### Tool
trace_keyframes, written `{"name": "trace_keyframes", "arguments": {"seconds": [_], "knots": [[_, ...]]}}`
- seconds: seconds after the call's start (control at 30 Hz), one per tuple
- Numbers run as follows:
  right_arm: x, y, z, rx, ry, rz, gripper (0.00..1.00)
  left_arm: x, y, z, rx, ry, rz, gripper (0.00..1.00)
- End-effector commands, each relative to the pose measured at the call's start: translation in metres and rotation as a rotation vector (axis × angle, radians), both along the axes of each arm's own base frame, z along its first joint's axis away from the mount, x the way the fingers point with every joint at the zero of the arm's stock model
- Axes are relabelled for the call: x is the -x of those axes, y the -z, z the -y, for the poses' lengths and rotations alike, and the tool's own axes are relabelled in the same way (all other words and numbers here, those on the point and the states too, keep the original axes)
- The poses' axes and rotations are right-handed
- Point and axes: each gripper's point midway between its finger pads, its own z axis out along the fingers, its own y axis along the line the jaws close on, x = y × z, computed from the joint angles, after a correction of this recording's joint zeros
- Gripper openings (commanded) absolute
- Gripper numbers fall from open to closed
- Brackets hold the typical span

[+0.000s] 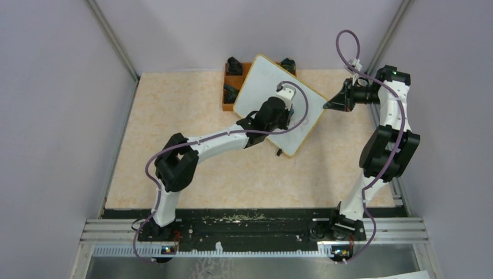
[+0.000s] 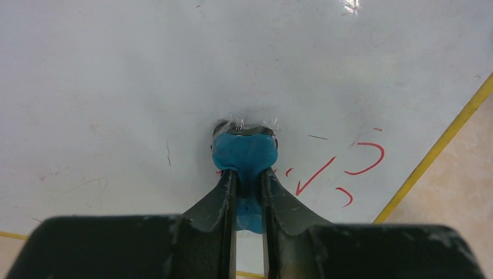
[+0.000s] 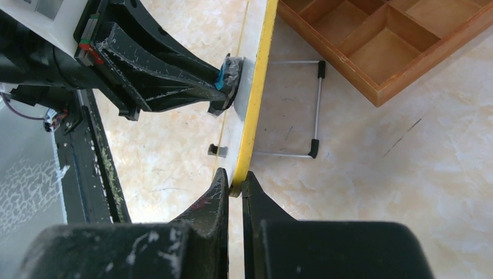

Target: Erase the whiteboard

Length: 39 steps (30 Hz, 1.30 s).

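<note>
Left gripper [image 2: 249, 172]: fingers closed tight on a blue eraser pad [image 2: 244, 152], which is squeezed between them and bulges past the tips. The pad's far face is pressed flat against the whiteboard [image 2: 145, 75]. White surface fills nearly everything ahead of this gripper and to both sides of it.

Red marks [image 2: 317, 175] lie just right of the fingertips: a slanted tick stroke, then a curved hook and a short dash beyond it (not legible as characters). A trace of red touches the pad's left edge. Faint grey smudges sit left of the gripper. The yellow frame [image 2: 433, 157] runs diagonally further right, past the red marks, with beige table [image 2: 465, 192] beyond it.

Right gripper [image 3: 234, 185]: pinched on the board's yellow edge, one finger on each face and the frame between the tips. From this wrist the board is seen edge-on, running straight ahead from the fingertips. Ahead and left of that edge, the left gripper meets the board face with the blue pad. Right of the edge, a thin wire stand [image 3: 317, 110] with black feet rests on the table behind the board. Further ahead and right is an orange-brown compartment tray [image 3: 407, 74], apart from the stand.

Top view: left gripper over the board's middle, right gripper at its right-hand rim.
</note>
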Motion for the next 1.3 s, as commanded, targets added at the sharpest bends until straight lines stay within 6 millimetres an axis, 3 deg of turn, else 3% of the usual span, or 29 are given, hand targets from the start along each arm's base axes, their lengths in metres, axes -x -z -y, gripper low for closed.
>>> {"name": "trace_keyframes", "arguments": {"seconds": [0.0, 0.2, 0.37, 0.5, 0.63, 1.0, 1.17, 1.27], "knots": [[0.019, 0.014, -0.014, 0.066, -0.065, -0.057, 0.00, 0.025, 0.010, 0.049, -0.019, 0.091, -0.009, 0.00], [0.020, 0.015, -0.014, 0.069, -0.065, -0.057, 0.00, 0.063, 0.004, 0.102, -0.014, 0.190, 0.013, 0.00], [0.020, 0.015, -0.014, 0.067, -0.065, -0.056, 0.00, 0.070, 0.012, 0.111, -0.026, 0.203, 0.006, 0.00], [0.020, 0.015, -0.014, 0.068, -0.065, -0.054, 0.00, 0.062, 0.020, 0.095, -0.059, 0.155, 0.009, 0.00], [0.020, 0.016, -0.014, 0.063, -0.065, -0.057, 0.00, 0.047, 0.023, 0.066, -0.055, 0.099, -0.009, 0.00], [0.021, 0.016, -0.014, 0.067, -0.066, -0.056, 0.00, 0.000, 0.003, -0.010, -0.039, -0.058, 0.012, 0.00], [0.021, 0.016, -0.014, 0.068, -0.066, -0.057, 0.00, -0.011, 0.000, -0.024, -0.037, -0.087, 0.017, 0.00], [0.020, 0.015, -0.014, 0.067, -0.064, -0.054, 0.00, -0.006, 0.000, -0.014, -0.017, -0.051, 0.003, 0.00]]}}
